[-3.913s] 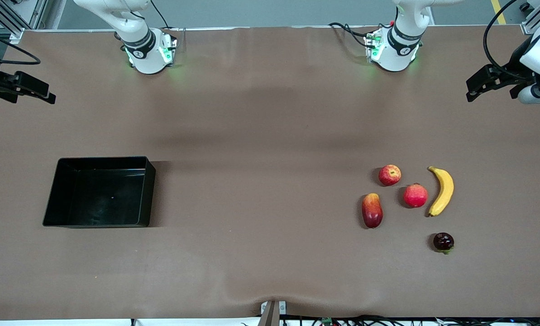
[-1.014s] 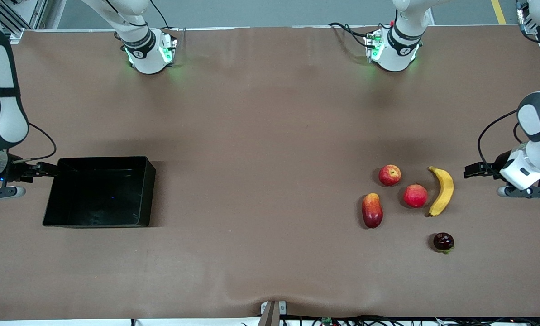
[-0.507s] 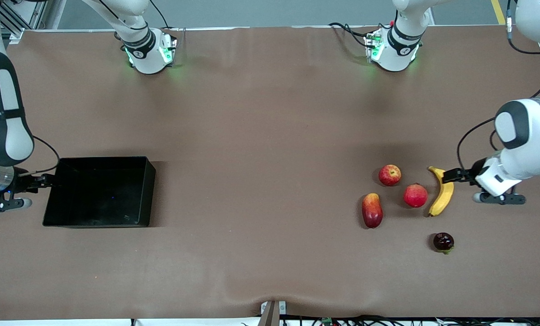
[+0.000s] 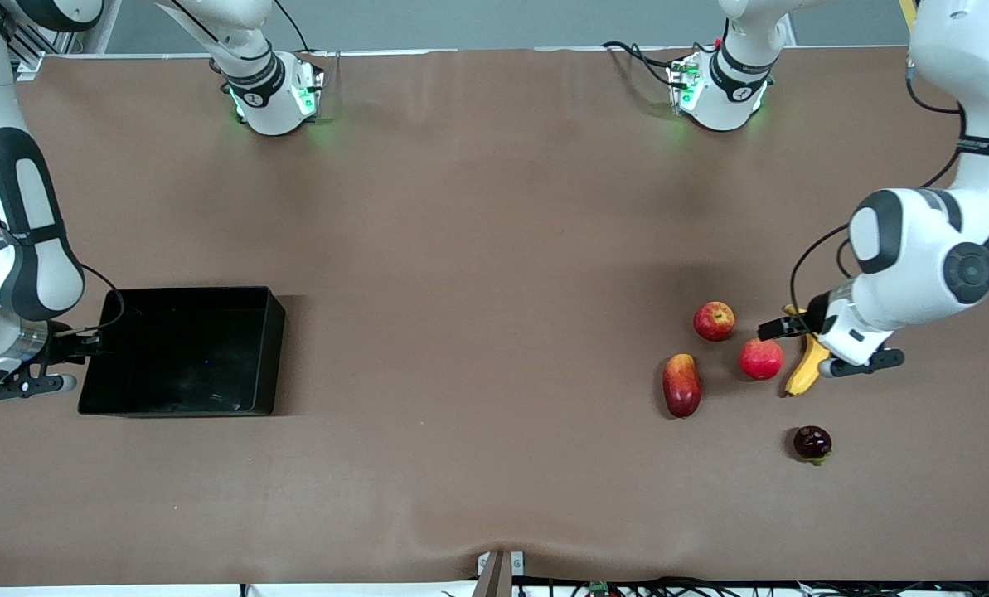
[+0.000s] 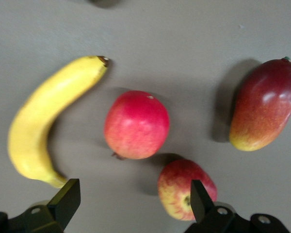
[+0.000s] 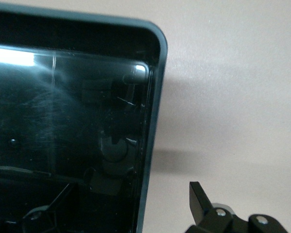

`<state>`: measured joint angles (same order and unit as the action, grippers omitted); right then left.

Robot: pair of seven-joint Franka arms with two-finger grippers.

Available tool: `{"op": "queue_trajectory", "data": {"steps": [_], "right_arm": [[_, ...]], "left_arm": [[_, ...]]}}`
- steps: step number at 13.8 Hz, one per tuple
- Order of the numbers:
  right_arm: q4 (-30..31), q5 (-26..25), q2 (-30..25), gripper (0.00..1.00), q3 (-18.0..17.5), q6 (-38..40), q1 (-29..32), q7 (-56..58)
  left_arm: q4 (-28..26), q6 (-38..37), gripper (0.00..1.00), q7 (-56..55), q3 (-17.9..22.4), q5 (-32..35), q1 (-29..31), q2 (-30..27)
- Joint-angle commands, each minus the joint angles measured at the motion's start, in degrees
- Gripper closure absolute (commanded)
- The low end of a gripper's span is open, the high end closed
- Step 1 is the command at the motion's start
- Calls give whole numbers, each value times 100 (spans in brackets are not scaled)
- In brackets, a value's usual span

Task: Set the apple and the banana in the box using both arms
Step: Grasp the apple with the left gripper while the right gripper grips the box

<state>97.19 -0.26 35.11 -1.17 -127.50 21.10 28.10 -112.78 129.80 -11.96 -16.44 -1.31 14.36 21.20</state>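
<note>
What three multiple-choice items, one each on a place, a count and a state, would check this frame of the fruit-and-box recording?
1. Where is the left gripper?
A. Over the fruit cluster, by the banana
B. Over the box
C. Up at its base

2. How many fruits lie on the table?
A. Three
B. Five
C. Seven

3. What is the state of the box?
A. Holds the apple
B. Holds the banana
C. Holds no fruit

Key: 1 A, the left wrist view shows its open fingers above banana, apple and pinkish-red fruit. 2 B, those three plus the mango and a dark fruit. 3 C, its black floor is bare, with the open right gripper at its wall.
</note>
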Motion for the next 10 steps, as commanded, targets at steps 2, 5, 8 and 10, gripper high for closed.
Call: {"op": "queue_trajectory", "data": {"steps": [2, 5, 8, 10], "right_arm": [[-130, 26, 128, 24, -111, 102, 148, 37], [-121, 26, 128, 100, -120, 252, 122, 46], [-121, 26, 128, 100, -120, 261, 122, 63], [-113, 26, 110, 100, -120, 261, 122, 326]], "left_arm": [[-332, 397, 0, -464, 0, -45, -117, -55], [-385, 406, 0, -920, 0, -27, -381, -11], [-403, 571, 0, -1158, 9, -19, -521, 120], [-438, 652, 0, -1273, 9, 34, -610, 165]]}}
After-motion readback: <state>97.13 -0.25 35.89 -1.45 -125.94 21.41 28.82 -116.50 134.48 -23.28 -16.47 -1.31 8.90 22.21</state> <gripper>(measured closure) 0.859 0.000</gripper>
